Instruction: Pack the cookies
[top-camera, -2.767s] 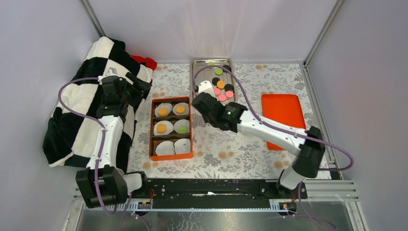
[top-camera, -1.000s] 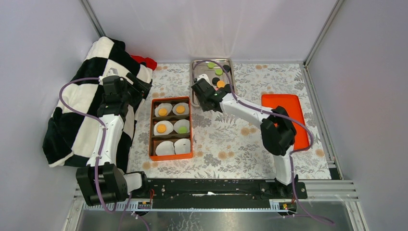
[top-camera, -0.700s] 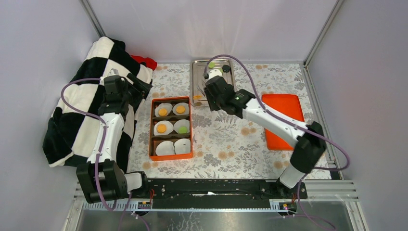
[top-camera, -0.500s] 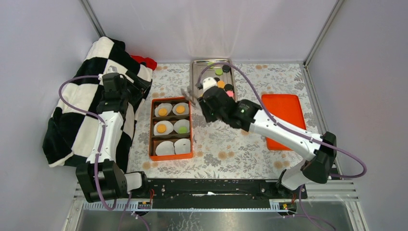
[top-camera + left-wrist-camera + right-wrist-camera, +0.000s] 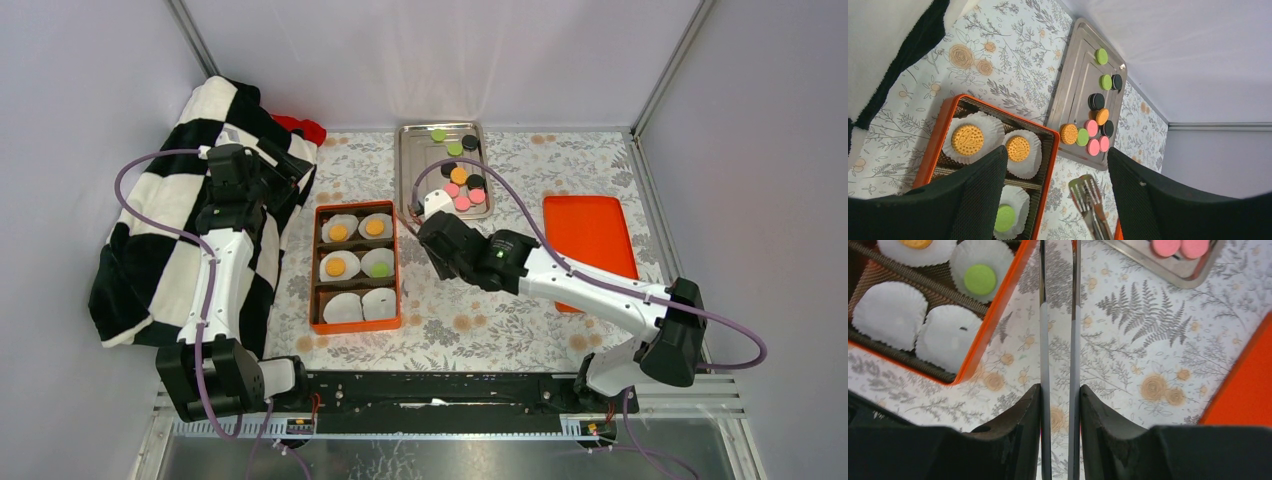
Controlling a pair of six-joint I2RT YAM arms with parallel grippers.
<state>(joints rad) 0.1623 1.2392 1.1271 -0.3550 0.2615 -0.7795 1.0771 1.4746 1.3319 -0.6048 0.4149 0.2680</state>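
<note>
Loose cookies [image 5: 459,176] in green, black, orange and pink lie on a steel tray [image 5: 408,150] at the back. They also show in the left wrist view [image 5: 1092,129]. An orange box [image 5: 316,325] of white liners holds three orange cookies [image 5: 338,232] and a green one [image 5: 380,268]. Two near liners [image 5: 890,314] are empty. My right gripper [image 5: 437,236] is shut on metal tongs [image 5: 1074,340], between the box and the tray. No cookie shows between the tongs' tips [image 5: 1087,189]. My left gripper [image 5: 1057,152] is open and empty above the blanket's edge.
A black-and-white checked blanket [image 5: 160,230] covers the left side, with a red object [image 5: 300,127] behind it. A flat orange lid [image 5: 590,235] lies at the right. The floral cloth [image 5: 470,320] covers the table.
My right arm has swung over the steel tray with the tongs and come back toward me, beside the box's right edge. The left arm has barely moved.
</note>
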